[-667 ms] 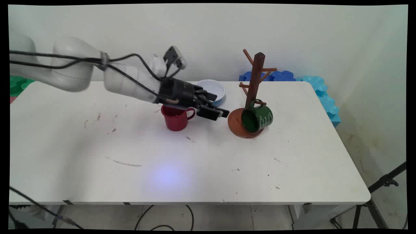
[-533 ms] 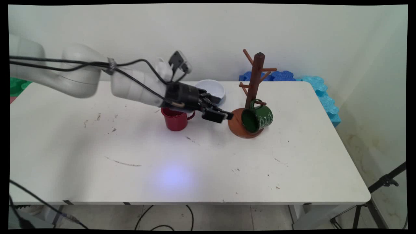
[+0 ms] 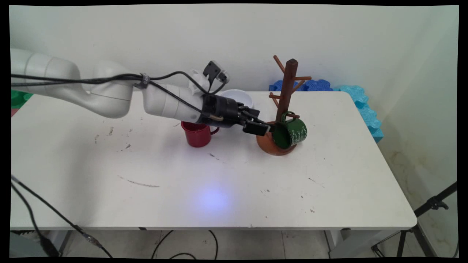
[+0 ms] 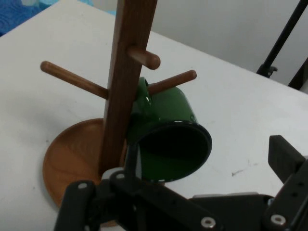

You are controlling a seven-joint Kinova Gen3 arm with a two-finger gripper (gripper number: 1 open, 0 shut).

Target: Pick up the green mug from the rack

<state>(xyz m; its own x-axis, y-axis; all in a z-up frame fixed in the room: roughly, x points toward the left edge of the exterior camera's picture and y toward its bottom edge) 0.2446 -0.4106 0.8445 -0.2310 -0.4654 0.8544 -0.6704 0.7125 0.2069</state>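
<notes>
Green mug (image 3: 290, 132) hangs by handle on low peg of wooden tree (image 3: 286, 93), mouth tilted toward tool (image 3: 264, 128); tool wide, empty, one finger (image 4: 288, 159) beside rim, nothing held. Red mug (image 3: 197, 133) upright on table (image 3: 219, 182) under wrist; white bowl (image 3: 238, 97) behind

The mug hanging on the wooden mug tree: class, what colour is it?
Dark green; the mug shows best in the hand view, hanging from a peg of the mug tree.

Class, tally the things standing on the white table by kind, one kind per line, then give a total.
Mugs: 2, the red mug and the green mug
Bowls: 1, the white bowl
Mug trees: 1, the wooden mug tree
Total: 4
</notes>
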